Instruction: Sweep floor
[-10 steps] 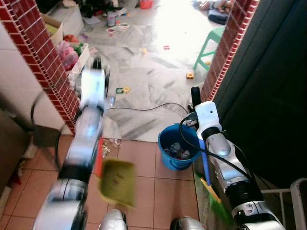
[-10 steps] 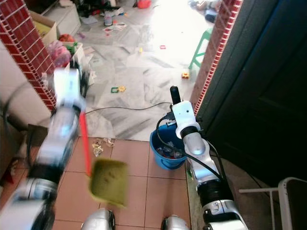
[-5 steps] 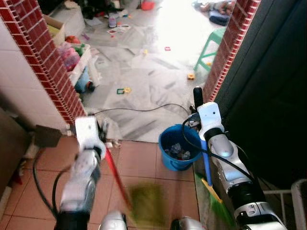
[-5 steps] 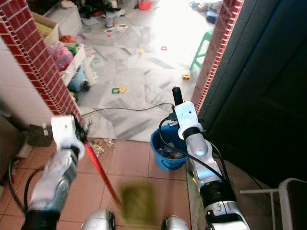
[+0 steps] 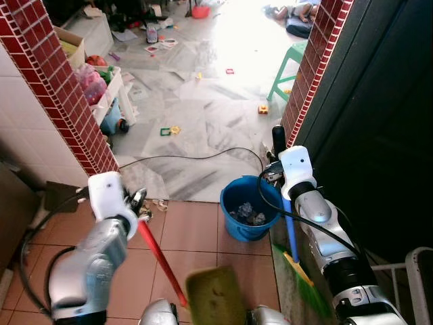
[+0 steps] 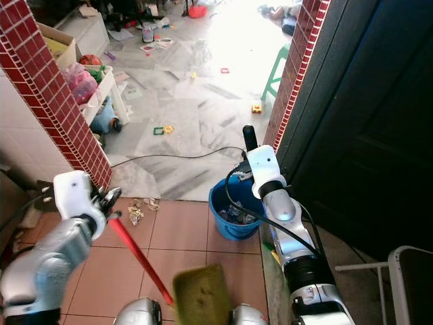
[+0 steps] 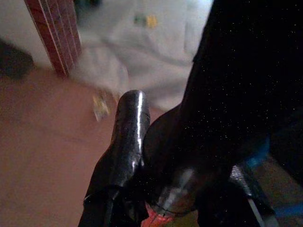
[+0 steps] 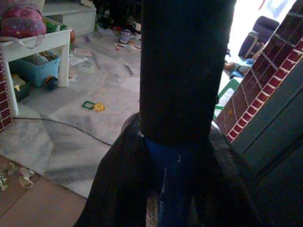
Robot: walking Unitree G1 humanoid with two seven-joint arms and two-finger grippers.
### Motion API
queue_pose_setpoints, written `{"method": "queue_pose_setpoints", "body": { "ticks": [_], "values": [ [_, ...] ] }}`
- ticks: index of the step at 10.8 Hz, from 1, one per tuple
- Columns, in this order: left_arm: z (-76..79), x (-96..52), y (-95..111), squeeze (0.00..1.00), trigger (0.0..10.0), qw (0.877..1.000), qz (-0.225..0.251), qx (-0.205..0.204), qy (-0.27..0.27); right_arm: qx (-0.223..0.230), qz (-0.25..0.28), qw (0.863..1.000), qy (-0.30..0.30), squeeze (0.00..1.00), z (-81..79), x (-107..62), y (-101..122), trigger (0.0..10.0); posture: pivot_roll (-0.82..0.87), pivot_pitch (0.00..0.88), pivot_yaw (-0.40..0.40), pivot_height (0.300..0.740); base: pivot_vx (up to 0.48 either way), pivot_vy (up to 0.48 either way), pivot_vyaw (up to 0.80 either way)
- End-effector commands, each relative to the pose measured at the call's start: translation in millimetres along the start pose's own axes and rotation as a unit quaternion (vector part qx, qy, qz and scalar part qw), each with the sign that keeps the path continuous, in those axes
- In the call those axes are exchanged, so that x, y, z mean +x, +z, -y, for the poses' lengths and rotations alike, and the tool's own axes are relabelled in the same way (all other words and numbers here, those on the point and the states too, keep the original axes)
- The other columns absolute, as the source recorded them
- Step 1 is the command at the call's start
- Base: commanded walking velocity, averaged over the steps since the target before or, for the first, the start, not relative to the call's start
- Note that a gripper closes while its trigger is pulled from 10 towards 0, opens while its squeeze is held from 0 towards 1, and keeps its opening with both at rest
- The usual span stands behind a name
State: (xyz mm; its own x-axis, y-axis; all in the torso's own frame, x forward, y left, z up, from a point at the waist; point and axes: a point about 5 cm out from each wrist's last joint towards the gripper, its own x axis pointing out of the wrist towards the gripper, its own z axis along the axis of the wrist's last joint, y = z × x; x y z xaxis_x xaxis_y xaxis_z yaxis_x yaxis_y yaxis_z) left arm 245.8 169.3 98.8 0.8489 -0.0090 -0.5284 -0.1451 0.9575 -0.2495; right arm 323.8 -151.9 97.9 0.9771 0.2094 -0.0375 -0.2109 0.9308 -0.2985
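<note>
While the left hand is clamped on the red-handled dustpan low over the tiles and the right hand grips the blue broom beside the bucket, collection seems underway; next, the scraps probably need sweeping in.

Doorway threshold, bucket at centre.
Dustpan near, left of broom; litter scraps left of bucket; cable beyond; stool far right.

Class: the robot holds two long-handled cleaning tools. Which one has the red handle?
The dustpan in the left hand: its handle is red, its pan green. The broom in the right hand has a blue one.
</note>
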Motion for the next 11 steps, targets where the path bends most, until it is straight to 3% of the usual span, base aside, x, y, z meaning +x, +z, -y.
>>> {"method": "queue_pose_setpoints", "body": {
  "ticks": [1, 3, 6, 11],
  "values": [
    [18.7, -2.4, 2, 0.00, 10.0, 0.998, -0.011, -0.015, -0.056, -0.002, 0.005, 1.000, 0.000, 0.00, 2.9, 2.8, 4, 10.0, 0.02, 0.000, -0.006, 0.740, 0.000, 0.000, 0.00],
    [17.2, 0.9, 6, 0.00, 10.0, 0.999, 0.011, 0.016, -0.045, 0.000, 0.005, 1.000, 0.001, 0.00, 2.4, 3.1, 4, 10.0, 0.02, 0.000, -0.004, 0.740, 0.000, 0.000, 0.00],
    [12.1, 11.1, 24, 0.00, 10.0, 0.987, 0.116, 0.106, -0.019, 0.004, 0.006, 1.000, 0.000, 0.00, 2.9, 3.5, 4, 10.0, 0.00, 0.000, -0.005, 0.740, 0.000, 0.000, 0.00],
    [10.5, 10.8, 49, 0.00, 10.0, 0.960, 0.236, 0.150, -0.009, -0.007, 0.013, 1.000, 0.003, 0.00, 6.0, 5.9, 9, 10.0, 0.02, 0.026, -0.021, 0.740, 0.000, 0.000, 0.00]
  ]
}}
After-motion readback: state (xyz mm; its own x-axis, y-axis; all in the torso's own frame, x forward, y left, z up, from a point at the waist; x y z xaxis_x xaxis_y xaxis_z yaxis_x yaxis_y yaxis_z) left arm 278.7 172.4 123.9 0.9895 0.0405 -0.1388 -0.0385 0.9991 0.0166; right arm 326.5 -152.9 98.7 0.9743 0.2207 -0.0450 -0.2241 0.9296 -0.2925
